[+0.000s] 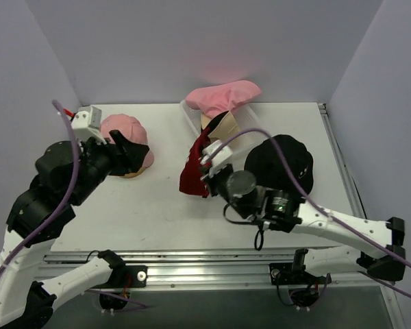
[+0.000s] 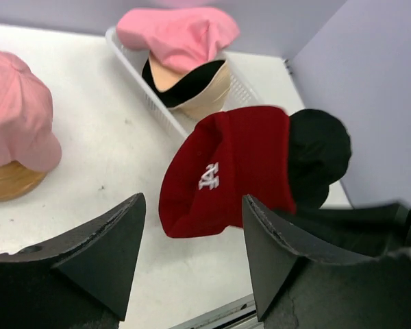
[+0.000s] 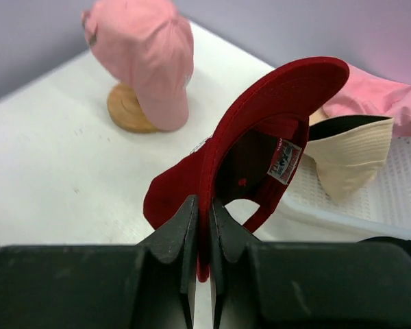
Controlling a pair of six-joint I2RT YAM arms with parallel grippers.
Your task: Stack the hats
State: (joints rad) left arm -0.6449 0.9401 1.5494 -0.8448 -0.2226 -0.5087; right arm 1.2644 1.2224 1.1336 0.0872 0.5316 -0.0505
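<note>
The right fingers (image 3: 190,223) are clenched on only the brim edge of the red cap (image 3: 260,130), which hangs over the worktop (image 1: 157,205) beside the basket (image 3: 397,185), and the left fingers (image 1: 131,152) are spread and empty, so I'd worry it slips free or snags the basket.

At the left of the table (image 1: 123,212) a hat (image 1: 123,129) sits on a stand (image 2: 10,181). At the back, in the middle, stands a basket (image 2: 145,89). In it lies a lower hat (image 2: 198,92) with an upper hat (image 1: 222,96) on top. Just before the basket is a cap (image 1: 192,175), and right of the cap a bucket hat (image 1: 281,161).
</note>
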